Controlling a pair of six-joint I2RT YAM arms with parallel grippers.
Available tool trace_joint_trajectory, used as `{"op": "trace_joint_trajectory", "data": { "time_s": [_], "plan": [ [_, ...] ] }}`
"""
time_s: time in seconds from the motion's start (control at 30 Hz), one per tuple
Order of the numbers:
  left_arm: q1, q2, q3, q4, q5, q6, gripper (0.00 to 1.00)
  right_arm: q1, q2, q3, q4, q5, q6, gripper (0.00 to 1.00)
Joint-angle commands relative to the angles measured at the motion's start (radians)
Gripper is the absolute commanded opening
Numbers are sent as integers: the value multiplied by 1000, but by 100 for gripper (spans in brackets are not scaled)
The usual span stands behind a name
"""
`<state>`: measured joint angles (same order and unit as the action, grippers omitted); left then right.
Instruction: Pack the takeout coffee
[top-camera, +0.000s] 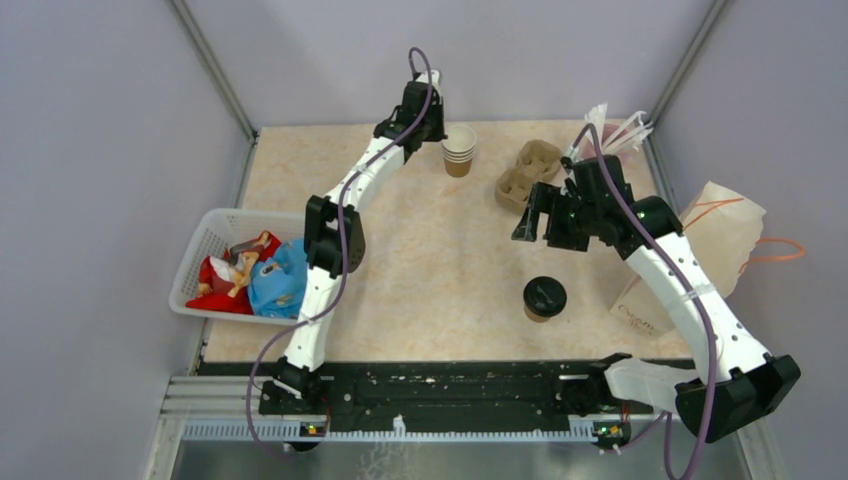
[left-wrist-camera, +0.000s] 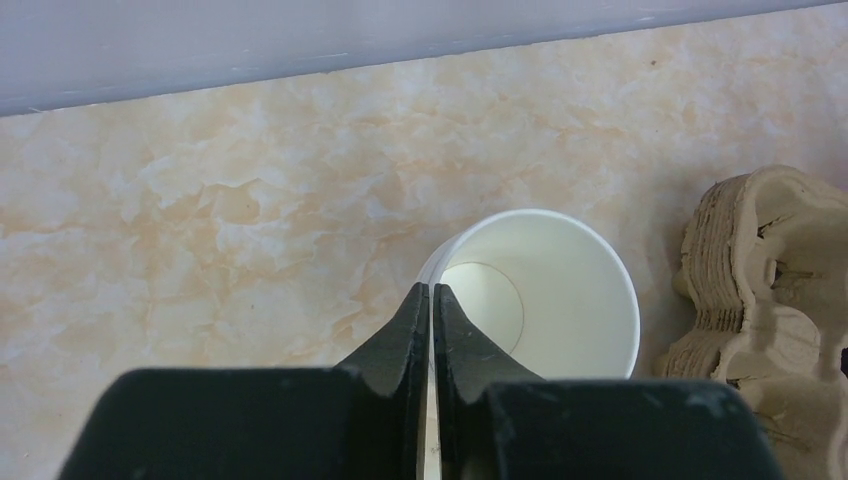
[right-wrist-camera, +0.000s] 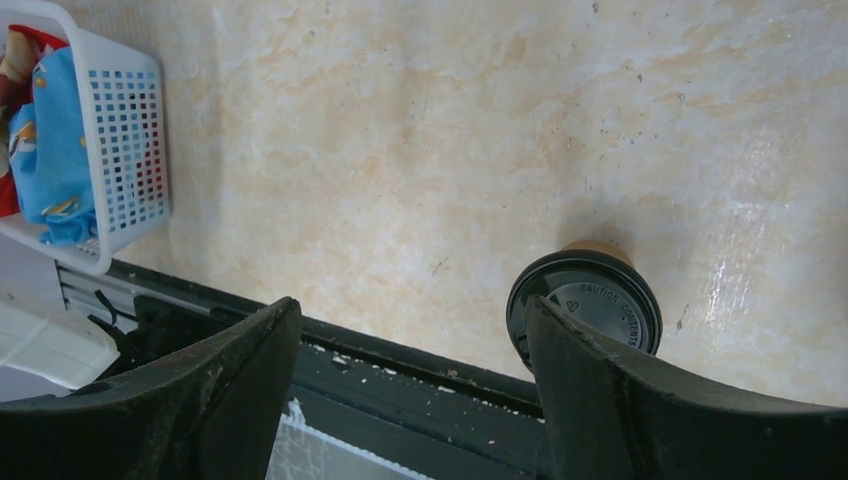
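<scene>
One takeout coffee (top-camera: 544, 296), a brown paper cup under a black lid, stands on the table near the front; it also shows in the right wrist view (right-wrist-camera: 600, 300). My right gripper (top-camera: 537, 228) (right-wrist-camera: 412, 303) hovers open above and behind it, holding nothing. At the back stands a stack of open brown paper cups (top-camera: 459, 150), cream inside (left-wrist-camera: 560, 290) and without lids. My left gripper (top-camera: 443, 132) (left-wrist-camera: 432, 288) is pinched on the near rim of the top cup, with the thin cup wall between its fingers.
A stack of brown moulded-pulp cup carriers (top-camera: 527, 172) (left-wrist-camera: 770, 300) lies right of the open cups. Right of it stands a pink cup of white wrapped sticks (top-camera: 615, 130). A paper bag (top-camera: 720, 240) stands at the right edge. A white basket (top-camera: 215, 235) (right-wrist-camera: 130, 120) of colourful items sits at the left.
</scene>
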<state>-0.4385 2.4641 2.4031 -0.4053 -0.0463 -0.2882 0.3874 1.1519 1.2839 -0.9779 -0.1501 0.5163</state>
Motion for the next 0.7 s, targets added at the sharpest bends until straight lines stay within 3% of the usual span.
{"op": "trace_joint_trajectory", "data": {
  "time_s": [0.0, 0.17, 0.67],
  "plan": [
    [-3, 10, 37, 17, -9, 20, 16, -11, -23, -5, 19, -12, 8, 81],
    [-3, 19, 36, 14, -7, 25, 24, -11, -41, -18, 18, -10, 16, 81],
    [-5, 37, 36, -4, 5, 28, 23, -14, -29, -20, 32, -25, 10, 81]
  ]
}}
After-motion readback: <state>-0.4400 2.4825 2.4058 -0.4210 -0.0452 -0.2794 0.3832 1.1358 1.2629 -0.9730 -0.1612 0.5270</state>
